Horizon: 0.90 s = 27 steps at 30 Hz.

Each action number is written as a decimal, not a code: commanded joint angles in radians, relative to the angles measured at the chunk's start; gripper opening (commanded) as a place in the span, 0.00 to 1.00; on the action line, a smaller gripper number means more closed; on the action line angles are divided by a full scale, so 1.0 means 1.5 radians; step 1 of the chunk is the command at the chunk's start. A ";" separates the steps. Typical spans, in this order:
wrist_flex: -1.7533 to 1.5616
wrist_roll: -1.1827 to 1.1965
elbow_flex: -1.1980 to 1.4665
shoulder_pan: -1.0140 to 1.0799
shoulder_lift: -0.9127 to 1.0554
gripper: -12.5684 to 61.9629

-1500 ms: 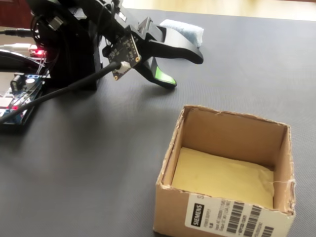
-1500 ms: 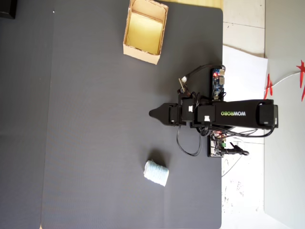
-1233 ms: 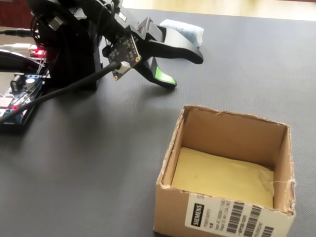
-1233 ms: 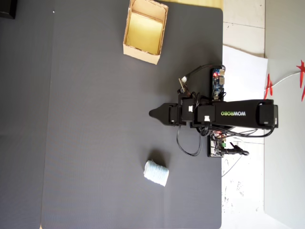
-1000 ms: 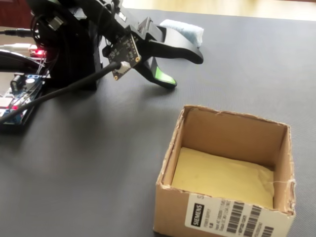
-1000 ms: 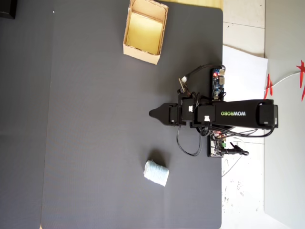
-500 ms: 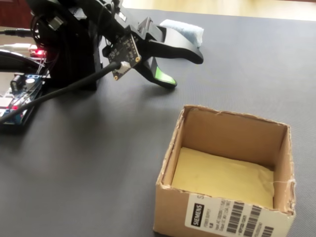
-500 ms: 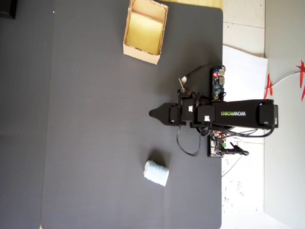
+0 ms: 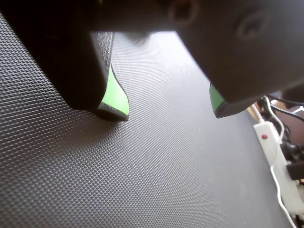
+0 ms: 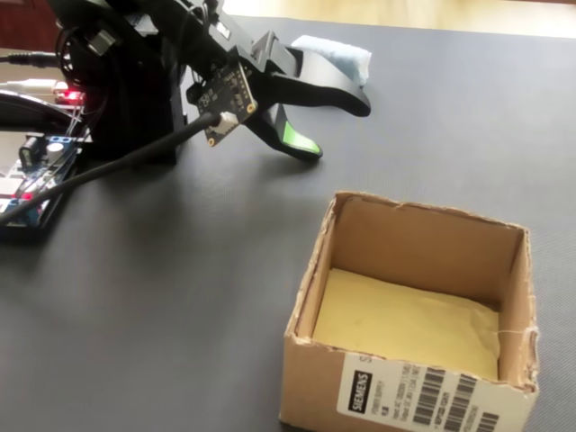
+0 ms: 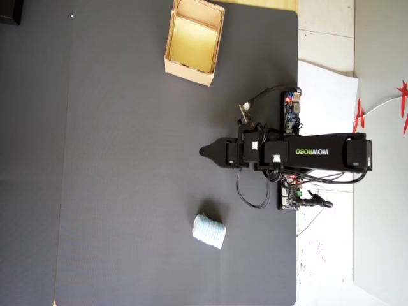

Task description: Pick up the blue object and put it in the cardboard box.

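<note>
In the fixed view, the cardboard box [image 10: 416,315] stands nearest, empty. Beyond it the gripper [image 10: 335,126] rests low over the mat [image 11: 127,159], jaws moderately parted, holding nothing. Farthest, the blue object [image 10: 340,56] lies on the mat. Overhead, the blue object lies below the gripper tip, opposite the box, well apart.

It looks like a hobby corner in a home: bare circuit boards [image 11: 291,109] with little red lights and loose wires [image 11: 252,194] at three o'clock, a dark mat [image 11: 127,191], pale floor tiles [image 11: 325,32].
</note>
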 commanded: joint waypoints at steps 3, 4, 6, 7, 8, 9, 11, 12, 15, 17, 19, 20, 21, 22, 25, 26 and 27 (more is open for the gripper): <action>0.024 0.006 0.043 0.003 0.059 0.63; 0.024 0.006 0.043 0.003 0.059 0.63; 0.024 0.006 0.043 0.003 0.059 0.63; 0.022 0.009 0.043 0.004 0.059 0.63; 0.022 0.008 0.043 0.004 0.059 0.63; 0.022 0.008 0.043 0.003 0.059 0.63; 0.021 0.010 0.043 0.001 0.059 0.62; 0.021 0.011 0.043 -0.001 0.059 0.62; 0.017 0.021 0.042 -0.014 0.058 0.62; 0.011 0.037 0.042 -0.033 0.058 0.62; 0.007 0.036 0.042 -0.075 0.058 0.62; 0.007 0.036 0.042 -0.092 0.058 0.62; 0.007 0.035 0.042 -0.139 0.058 0.62; 0.007 0.035 0.042 -0.159 0.058 0.62; 0.007 0.035 0.042 -0.211 0.058 0.62; 0.007 0.035 0.042 -0.225 0.058 0.62; 0.007 0.035 0.042 -0.239 0.058 0.62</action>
